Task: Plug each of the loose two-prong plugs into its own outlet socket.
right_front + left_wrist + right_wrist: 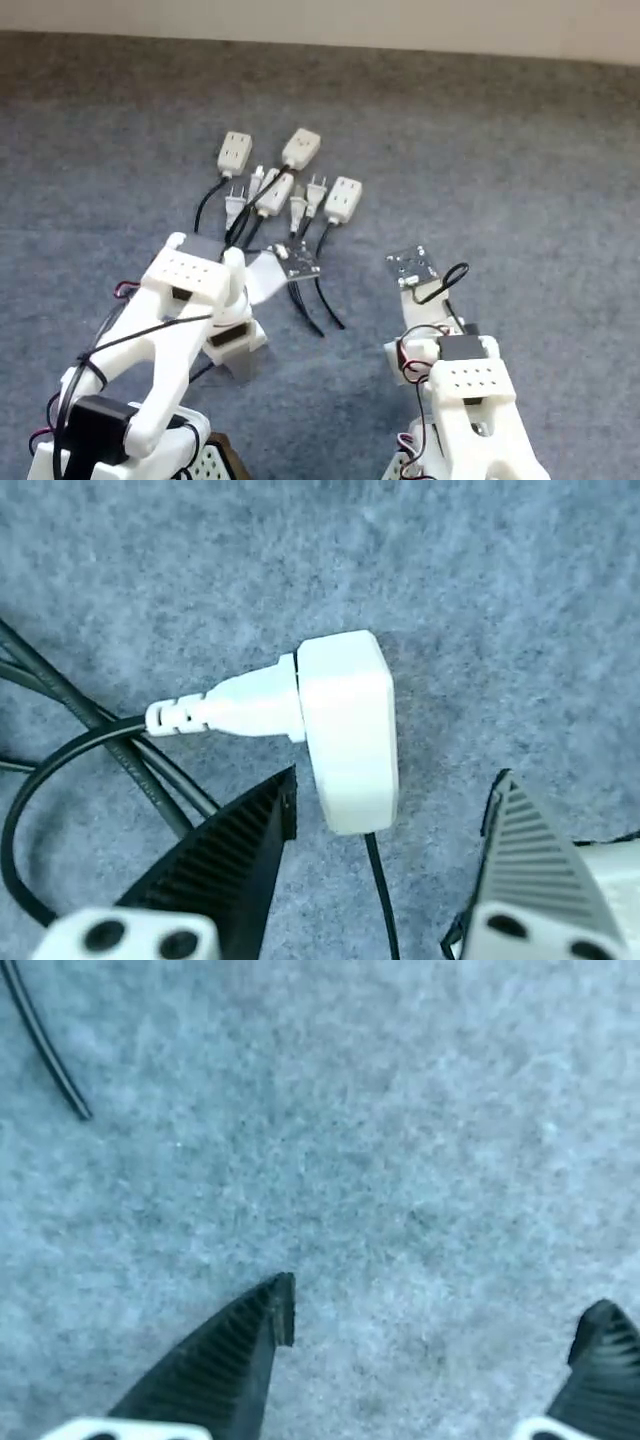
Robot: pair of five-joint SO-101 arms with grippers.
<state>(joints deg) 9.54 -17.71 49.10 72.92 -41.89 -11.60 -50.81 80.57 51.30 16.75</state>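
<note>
Down low goes the left gripper point(395, 785), hovering over the grey carpet point(480, 570) with its fingers spread wide. A white outlet socket point(350, 730) lies flat on the carpet between them. One black fingertip point(285, 790) sits just beside the socket's edge, and the other stands well off on the far side. A white plug point(240, 705) is pushed into one end of that socket, and its black cable point(60, 755) loops away across the carpet.

Over to the right gripper point(440, 1295): its fingers are wide apart too, open above bare carpet, with a thin cable end point(45, 1050) lying off to one side.

From above, the left arm point(185, 290) stretches toward the cluster on the carpet. Four white sockets lie there point(234, 150) point(301, 147) point(343, 199), with loose plugs point(235, 205) point(297, 210) point(317, 190) among them, prongs bare and dark leads trailing back toward the arms. The right arm point(465, 385) sits apart from that cluster.
</note>
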